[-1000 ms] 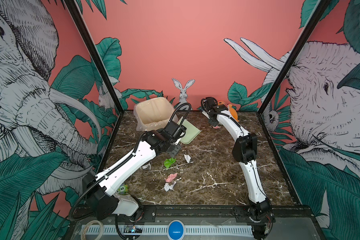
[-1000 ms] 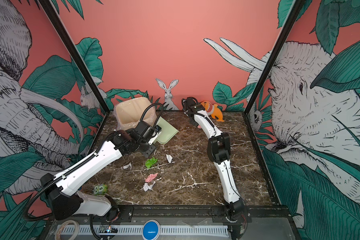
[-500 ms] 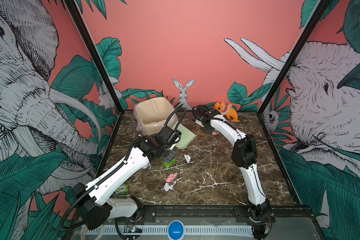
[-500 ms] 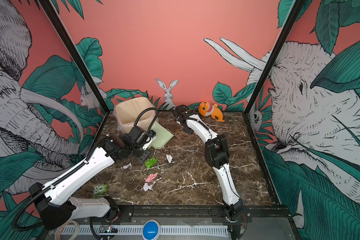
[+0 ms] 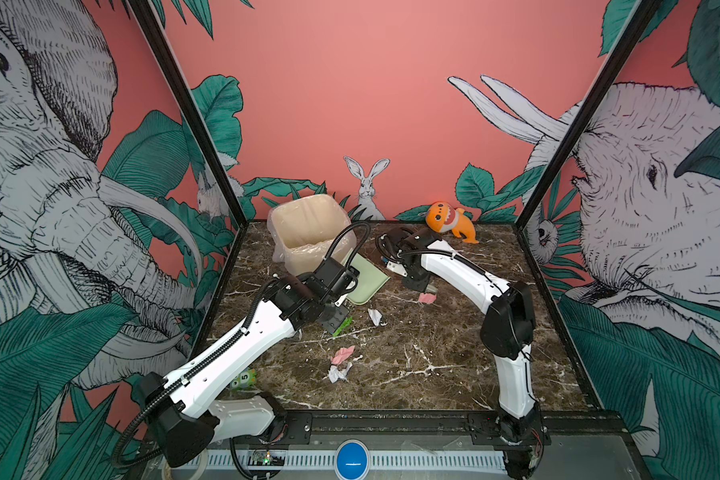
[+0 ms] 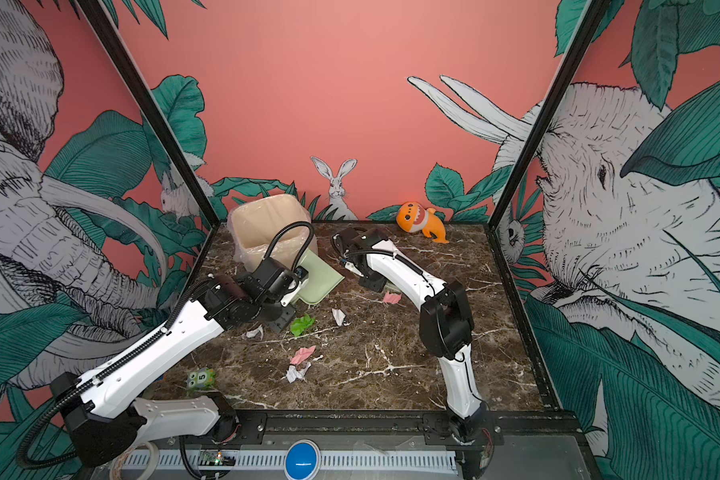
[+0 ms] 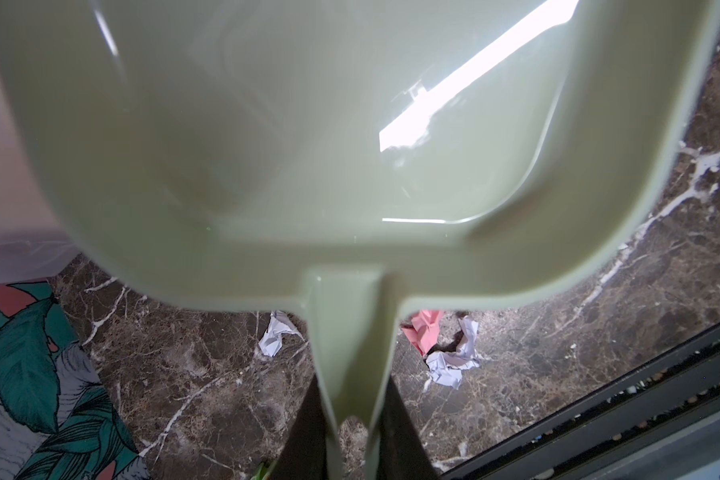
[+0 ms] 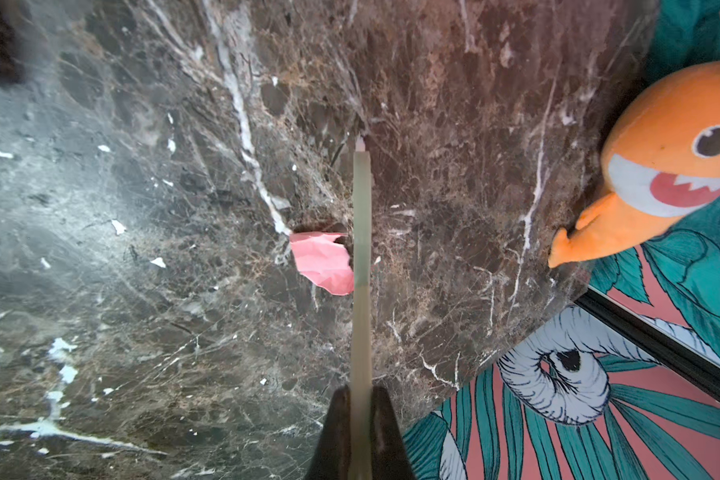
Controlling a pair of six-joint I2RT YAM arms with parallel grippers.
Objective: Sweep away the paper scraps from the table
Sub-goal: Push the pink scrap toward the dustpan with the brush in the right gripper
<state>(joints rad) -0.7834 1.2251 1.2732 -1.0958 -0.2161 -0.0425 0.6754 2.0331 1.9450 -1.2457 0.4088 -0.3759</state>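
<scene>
Left tool clenched on dustpan handle. Right tool clenched on brush; pink scrap just beside the brush, ahead of that tool. Other paper scraps lay loose on bench near left tool. Sweeping looked mostly undone.

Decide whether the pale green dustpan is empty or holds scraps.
Empty: in the left wrist view the dustpan is bare inside, while paper scraps lie on the table outside it.
</scene>
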